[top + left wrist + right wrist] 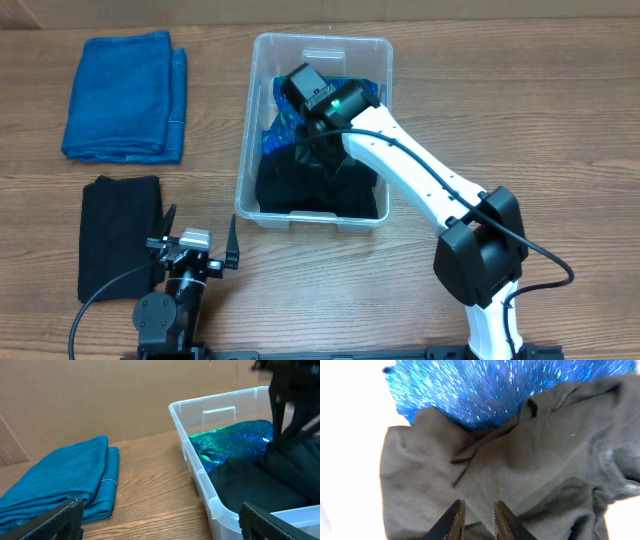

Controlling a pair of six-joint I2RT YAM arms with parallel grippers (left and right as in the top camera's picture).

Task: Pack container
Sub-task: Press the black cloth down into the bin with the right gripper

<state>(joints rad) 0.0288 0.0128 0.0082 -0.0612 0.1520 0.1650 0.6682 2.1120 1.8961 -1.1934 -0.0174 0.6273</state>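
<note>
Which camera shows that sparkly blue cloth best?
The right wrist view: the sparkly blue cloth fills its upper half, close up. Left wrist sees it inside the container; overhead, the right arm hides most of it.

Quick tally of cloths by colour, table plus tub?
Blue: 2, towel on table, shiny cloth in tub
Black: 2, folded cloth on table, loose cloth in tub
Total: 4
</note>
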